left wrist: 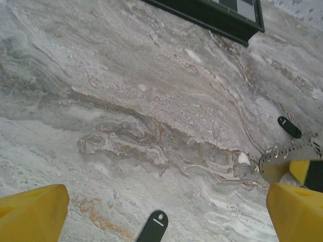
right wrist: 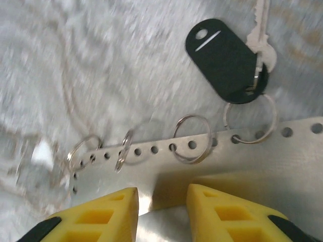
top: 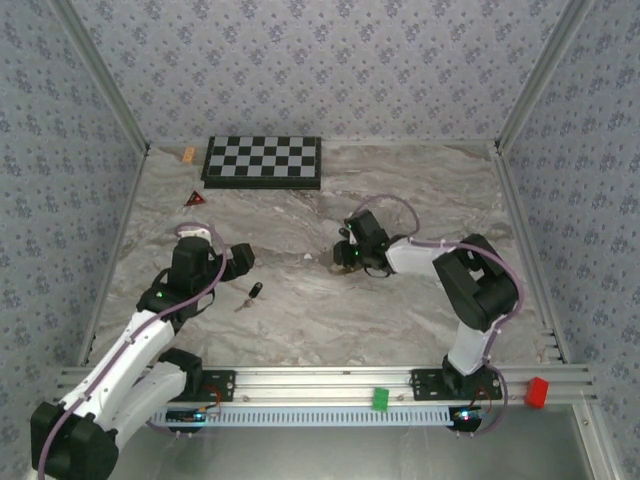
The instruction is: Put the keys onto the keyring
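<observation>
Black-headed and silver-bladed, the loose key (top: 255,292) lies flat on the marble bench (top: 300,325), unheld, just ahead of the left gripper (top: 238,262). The left wrist view puts its head low between the yellow fingertips (left wrist: 35,212). The left jaws stand fully apart and touch nothing.

The second key (right wrist: 222,60) already hangs on the keyring (right wrist: 251,142). That ring is threaded through a hole at the edge of a perforated metal plate (right wrist: 292,161). Three spare rings (right wrist: 194,160) sit along the same edge, all empty. The right gripper (right wrist: 161,194) has its jaws part open at that plate, near the middle of the bench.

Step in hand, as I judge it: picking up the loose key.
- You should pinch across the black head, not the thin blade.
- Leave the hole in the head uncovered so a ring can pass through it.
- Expect a flat key on hard stone to skid, so bring the pads low and close slowly.
- Hold the right arm steady so the rings do not swing.

Clearances:
- Open marble surrounds the loose key on every side.
- The plate and right gripper are well apart from it, to the right.
- The checkerboard (top: 263,162) and the red triangle (top: 194,199) lie toward the far wall, off your path.
- The left side wall (top: 105,260) runs close beside the left arm, so swing inward rather than outward.
</observation>
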